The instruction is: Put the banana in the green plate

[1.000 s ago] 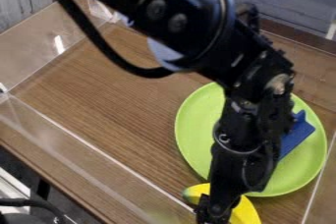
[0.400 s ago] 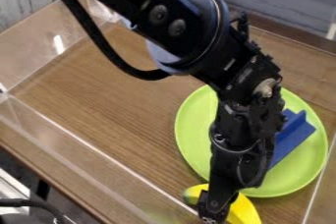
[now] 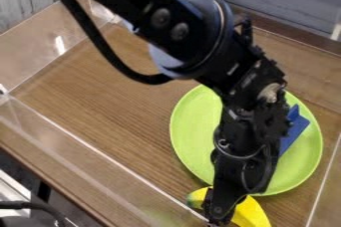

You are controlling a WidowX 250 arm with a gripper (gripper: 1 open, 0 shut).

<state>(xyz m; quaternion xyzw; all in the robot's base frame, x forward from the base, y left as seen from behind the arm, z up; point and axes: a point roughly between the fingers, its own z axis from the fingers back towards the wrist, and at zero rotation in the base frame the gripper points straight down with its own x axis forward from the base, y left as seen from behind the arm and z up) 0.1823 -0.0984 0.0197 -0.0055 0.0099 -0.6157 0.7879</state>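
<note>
The big black robot arm [image 3: 186, 42] is reaching in from the top left and bending straight down at the near edge, with its gripper [image 3: 221, 209] pointing down and clamped shut on the small bright yellow toy banana [image 3: 236, 211], which is sitting on the wood-grain tabletop [image 3: 100, 97] just in front of the large round lime-green plate [image 3: 200, 136]. A blue ridged block [image 3: 296, 123] is lying on the plate's right side. The banana is sitting right by the clear plastic wall [image 3: 80, 161] along the front, so there's little room there, while the brown surface to the left is wide open.
</note>
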